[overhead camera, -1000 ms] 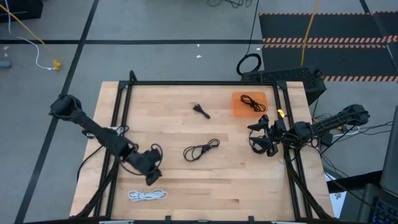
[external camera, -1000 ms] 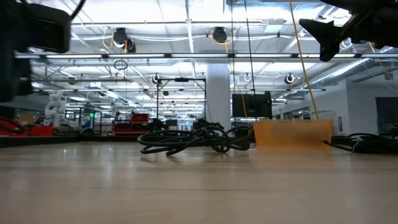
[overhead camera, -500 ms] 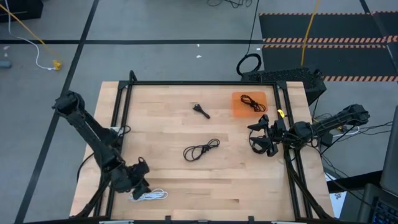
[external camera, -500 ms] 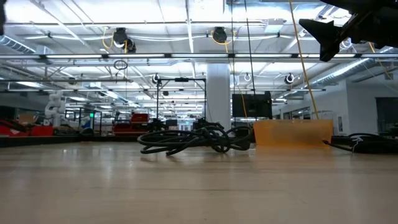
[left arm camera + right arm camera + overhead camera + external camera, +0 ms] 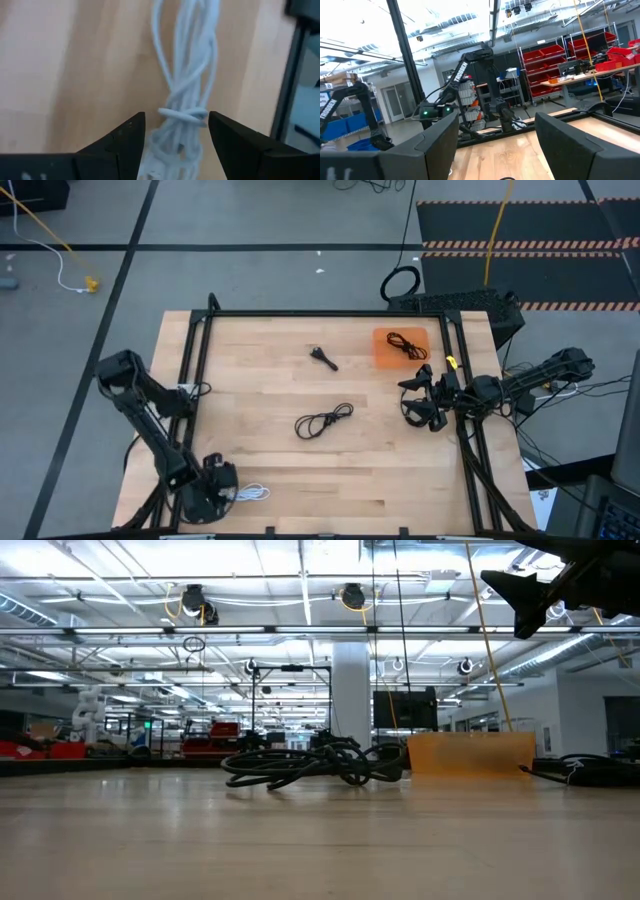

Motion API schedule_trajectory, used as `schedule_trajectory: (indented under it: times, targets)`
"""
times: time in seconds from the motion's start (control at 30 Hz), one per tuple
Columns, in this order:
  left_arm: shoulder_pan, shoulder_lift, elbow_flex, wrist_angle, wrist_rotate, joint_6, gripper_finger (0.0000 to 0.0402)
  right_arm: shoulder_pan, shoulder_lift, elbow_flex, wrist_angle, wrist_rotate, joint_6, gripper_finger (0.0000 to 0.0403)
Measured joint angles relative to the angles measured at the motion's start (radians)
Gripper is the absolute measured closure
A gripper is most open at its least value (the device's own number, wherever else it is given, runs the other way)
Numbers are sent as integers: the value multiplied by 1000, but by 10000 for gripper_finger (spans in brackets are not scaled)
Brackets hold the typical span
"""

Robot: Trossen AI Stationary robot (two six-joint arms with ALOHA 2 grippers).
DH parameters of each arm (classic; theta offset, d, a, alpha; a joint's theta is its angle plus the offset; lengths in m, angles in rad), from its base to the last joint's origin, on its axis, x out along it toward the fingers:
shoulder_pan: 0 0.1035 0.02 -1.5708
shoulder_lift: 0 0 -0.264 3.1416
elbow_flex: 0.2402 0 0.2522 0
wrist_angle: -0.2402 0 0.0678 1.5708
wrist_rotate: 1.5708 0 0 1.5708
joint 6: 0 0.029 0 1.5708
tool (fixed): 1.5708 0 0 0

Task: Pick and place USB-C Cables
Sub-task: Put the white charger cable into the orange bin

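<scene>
Your left end effector (image 5: 175, 131) hung open astride the white USB-C cable (image 5: 186, 75) at the table's (image 5: 400, 480) near-left corner; you needed the knot centred before closing. Your right end effector (image 5: 418, 402), open and empty, waited far right.

White "TROSSEN" lettering runs along your dark left arm (image 5: 460, 76) at the table's left side; nothing else is legible.

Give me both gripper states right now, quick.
Left gripper: open, straddling the white cable near the table's front-left corner, not closed on it.
Right gripper: open, empty, waiting at the table's right edge.
</scene>
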Motion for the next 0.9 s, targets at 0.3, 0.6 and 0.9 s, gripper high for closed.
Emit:
schedule_trajectory:
  times: [0.3,0.6,0.9]
  targets:
    - [-7,93,59,-55,-4,12,191,0,0,0,0,0,0,149]
    - [28,60,54,-40,13,-26,326,0,0,0,0,0,0,149]
    - [184,-10,54,-40,-106,-19,327,0,0,0,0,0,0,149]
